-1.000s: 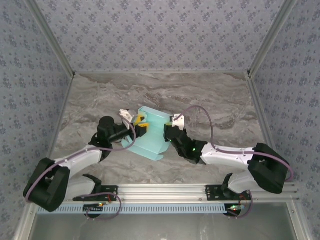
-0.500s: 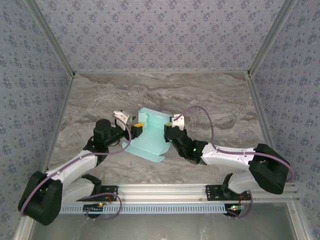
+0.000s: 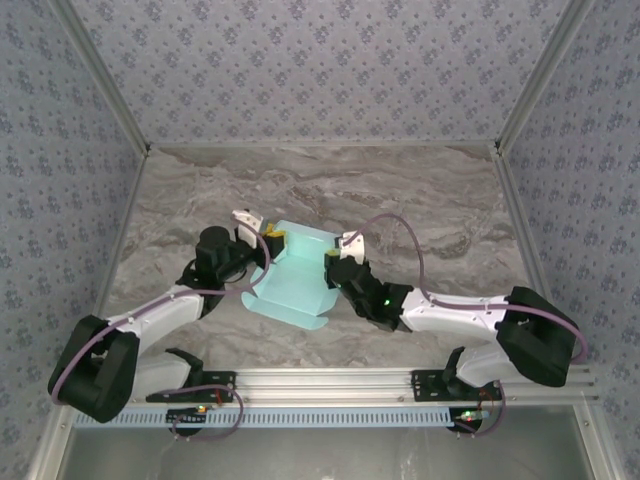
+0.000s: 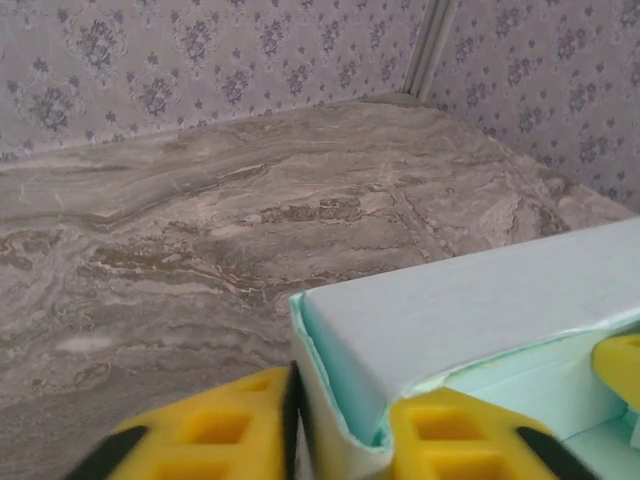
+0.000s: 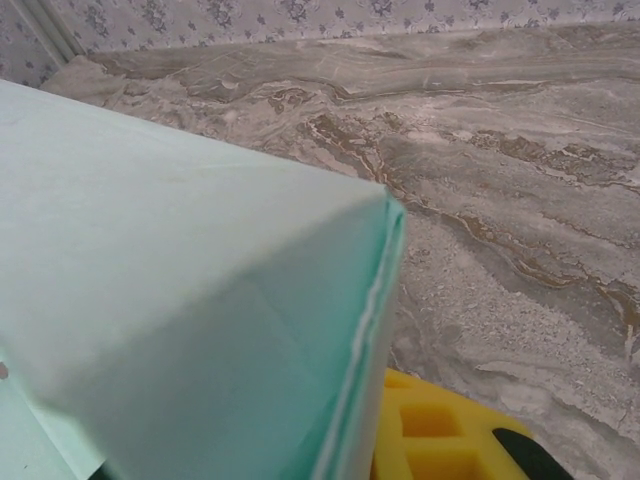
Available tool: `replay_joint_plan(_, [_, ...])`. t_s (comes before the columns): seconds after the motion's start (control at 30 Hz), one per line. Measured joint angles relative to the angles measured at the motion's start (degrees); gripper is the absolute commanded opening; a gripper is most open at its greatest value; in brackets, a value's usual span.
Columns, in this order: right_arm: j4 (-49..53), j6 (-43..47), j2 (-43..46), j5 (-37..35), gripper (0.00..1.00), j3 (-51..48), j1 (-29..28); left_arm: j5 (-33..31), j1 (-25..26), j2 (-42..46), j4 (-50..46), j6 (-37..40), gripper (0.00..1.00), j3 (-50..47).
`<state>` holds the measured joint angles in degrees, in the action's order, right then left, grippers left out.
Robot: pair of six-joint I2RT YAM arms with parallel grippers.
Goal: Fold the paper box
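Observation:
The paper box (image 3: 295, 275) is a pale aqua card, half folded, with raised side walls and a flap lying toward the front, near the middle of the marble table. My left gripper (image 3: 268, 240) is shut on its left wall; in the left wrist view the doubled card edge (image 4: 335, 400) sits pinched between the yellow fingers (image 4: 215, 435). My right gripper (image 3: 335, 268) is shut on the right wall. In the right wrist view the folded wall (image 5: 200, 300) stands close, with one yellow finger (image 5: 440, 440) pressed against its outer side; the other finger is hidden behind the card.
The marble tabletop (image 3: 420, 200) stretches bare behind and to both sides of the box. Patterned walls (image 3: 320, 60) close off the back and sides. The aluminium rail (image 3: 320, 385) with the arm bases runs along the near edge.
My left gripper drew back to the left, then came in again and shut on the box's left wall. The box shifted slightly left and forward. The right gripper kept its hold.

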<state>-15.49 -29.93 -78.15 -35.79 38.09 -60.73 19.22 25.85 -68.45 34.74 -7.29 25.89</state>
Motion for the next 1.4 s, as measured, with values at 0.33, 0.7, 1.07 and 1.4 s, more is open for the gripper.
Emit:
replay_joint_plan(0.33, [1.31,0.0,-1.73,-5.05,0.18,1.53,-2.75,-3.89,0.98,-2.08,1.29,-0.31,0.07,0.0])
replay_joint_plan(0.7, [4.81,-3.45,-3.23,-14.78,0.16,3.58,-7.63,-9.66,3.52,-2.95,1.51,-2.38,0.25,0.94])
replay_joint_plan(1.07, [8.63,-6.45,-5.14,-17.42,0.25,5.9,-8.48,-14.86,6.69,-4.37,2.89,-1.77,0.0,0.96])
replay_joint_plan(1.4, [8.52,-6.93,-6.08,-10.01,0.59,7.78,-3.76,-25.2,8.68,-3.19,0.57,-3.32,0.0,0.94])
